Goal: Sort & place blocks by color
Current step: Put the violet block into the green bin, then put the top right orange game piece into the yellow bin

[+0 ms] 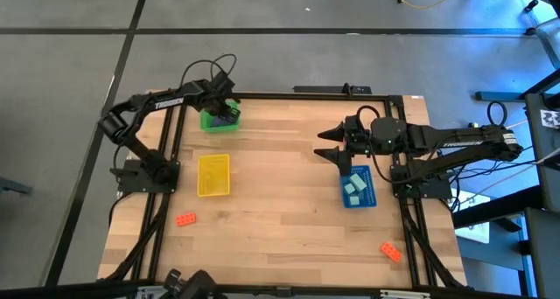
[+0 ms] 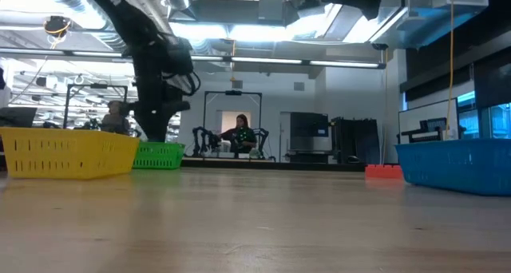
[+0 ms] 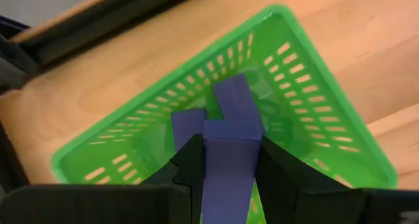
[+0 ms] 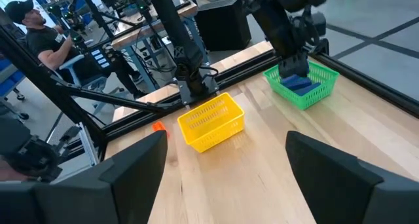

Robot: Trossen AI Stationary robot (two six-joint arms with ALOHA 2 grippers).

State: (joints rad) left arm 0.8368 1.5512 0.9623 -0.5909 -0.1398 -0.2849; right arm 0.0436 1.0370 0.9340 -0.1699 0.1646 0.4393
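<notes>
I had the left gripper (image 3: 229,168) poised over the green tray (image 3: 298,60) at the table's far-left edge, fingers pinching a purple block (image 3: 228,162) above two more inside. Right gripper (image 1: 337,145) hovered by the blue tray (image 1: 371,192), fingers spread; table middle (image 1: 280,185) lay bare.

The high view looks straight down on the whole wooden table (image 1: 280,203); the low view sits at tabletop height, facing level into the room; the left wrist view hangs close above the green tray (image 3: 294,73); the right wrist view looks across the table from farther off, sharing that tray (image 4: 317,86).
</notes>
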